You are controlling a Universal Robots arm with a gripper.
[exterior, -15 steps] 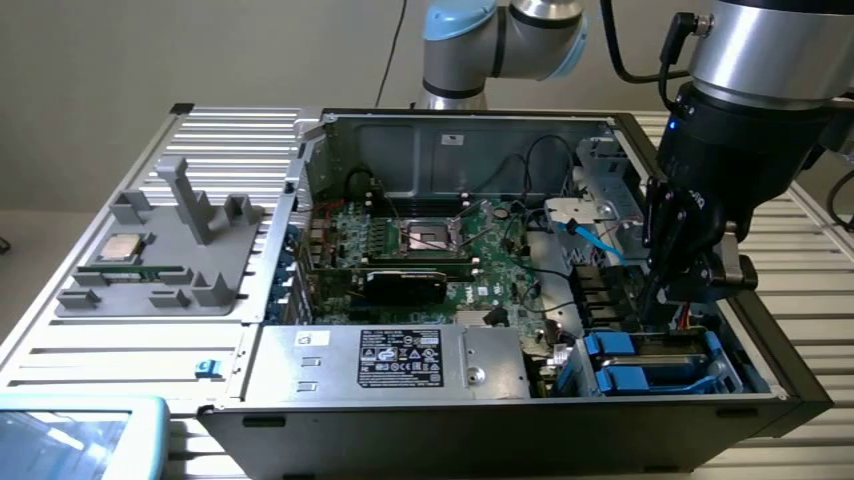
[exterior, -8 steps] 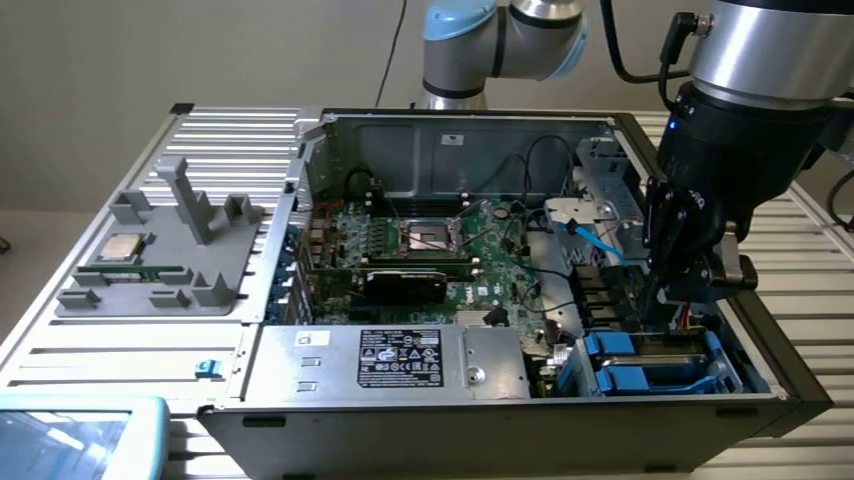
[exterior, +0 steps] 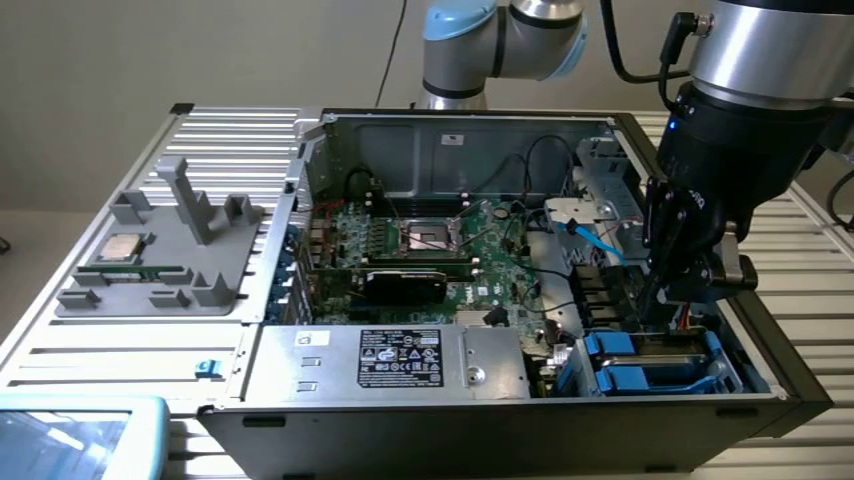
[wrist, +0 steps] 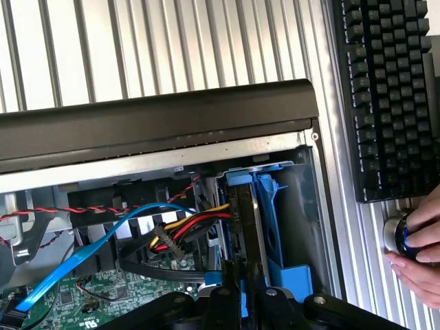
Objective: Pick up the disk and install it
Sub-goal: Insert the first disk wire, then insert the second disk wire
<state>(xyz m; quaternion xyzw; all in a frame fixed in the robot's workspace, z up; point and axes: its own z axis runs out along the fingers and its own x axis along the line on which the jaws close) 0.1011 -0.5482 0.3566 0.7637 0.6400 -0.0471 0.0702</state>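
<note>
Inside the open computer case, the gripper was clenched on the disk, holding it edge-up directly below its fingers in the blue drive bay at the case's front corner on the exterior view's right. Nearby, a person's hand rested on a knob beside a black keyboard.

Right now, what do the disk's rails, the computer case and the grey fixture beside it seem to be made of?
The disk's rails: glossy bright-blue moulded plastic, judging by the uniform colour and rounded edges. The computer case: bare grey sheet metal inside, with folded edges and punched holes; the outer rim looks matte black, painted or plastic. The grey fixture: matte mid-grey, blocky posts, probably plastic or printed; the material isn't certain.
</note>
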